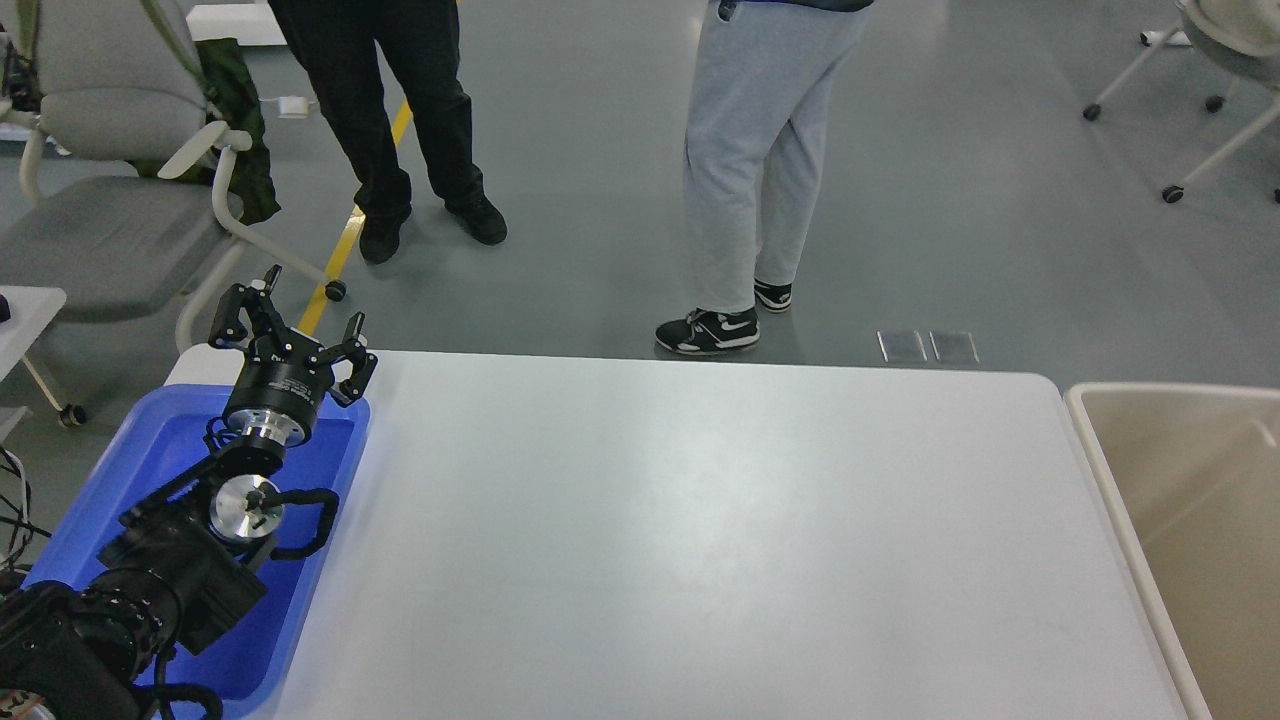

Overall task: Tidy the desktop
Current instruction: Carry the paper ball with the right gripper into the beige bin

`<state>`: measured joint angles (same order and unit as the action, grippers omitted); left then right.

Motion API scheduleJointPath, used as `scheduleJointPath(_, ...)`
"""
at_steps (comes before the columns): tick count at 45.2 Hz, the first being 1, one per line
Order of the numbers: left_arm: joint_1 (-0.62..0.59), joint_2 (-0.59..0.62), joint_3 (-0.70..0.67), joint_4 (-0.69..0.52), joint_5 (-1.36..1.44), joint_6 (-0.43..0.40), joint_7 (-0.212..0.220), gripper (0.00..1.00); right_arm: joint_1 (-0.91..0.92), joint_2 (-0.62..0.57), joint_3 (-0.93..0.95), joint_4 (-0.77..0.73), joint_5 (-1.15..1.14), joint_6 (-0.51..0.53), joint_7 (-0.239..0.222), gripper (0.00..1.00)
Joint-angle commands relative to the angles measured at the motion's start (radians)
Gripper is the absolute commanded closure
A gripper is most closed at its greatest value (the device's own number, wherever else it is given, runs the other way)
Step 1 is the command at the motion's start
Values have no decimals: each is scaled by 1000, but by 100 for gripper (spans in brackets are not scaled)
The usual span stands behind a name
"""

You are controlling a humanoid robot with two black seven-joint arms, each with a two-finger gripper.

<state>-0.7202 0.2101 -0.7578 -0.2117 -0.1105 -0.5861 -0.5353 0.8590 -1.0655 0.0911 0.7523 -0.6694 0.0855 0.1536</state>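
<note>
Directly ahead, the desktop, a wide white tabletop with rounded corners, fills the middle of the view and shows nothing lying on it. At its left end sits a blue plastic tray; at its right end stands a beige bin. Above the tray's far end hangs the left gripper, jaws spread wide and holding nothing. No right arm is in view. Beyond the table stand two people, one in grey sweatpants, one in black trousers, beside a grey chair. Tidying looks nearly finished; a good move now, I judge, is keeping the left arm still, clear of the tray rim.
</note>
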Motion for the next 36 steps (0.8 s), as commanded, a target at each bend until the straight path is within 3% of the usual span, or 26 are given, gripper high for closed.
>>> scheduleJointPath(1,1,0,0,0,0,0,0,0,-83,222,1,-235,345,-185,-60,100)
scheduleJointPath(9,1,0,1,0,0,0,0,0,-117,334,13,-304,525,-294,-120,100)
scheduleJointPath(20,1,0,1,0,0,0,0,0,-166,433,24,-419,654,-302,-161,100)
scheduleJointPath(36,1,0,1,0,0,0,0,0,-232,490,30,-475,656,-293,-175,100)
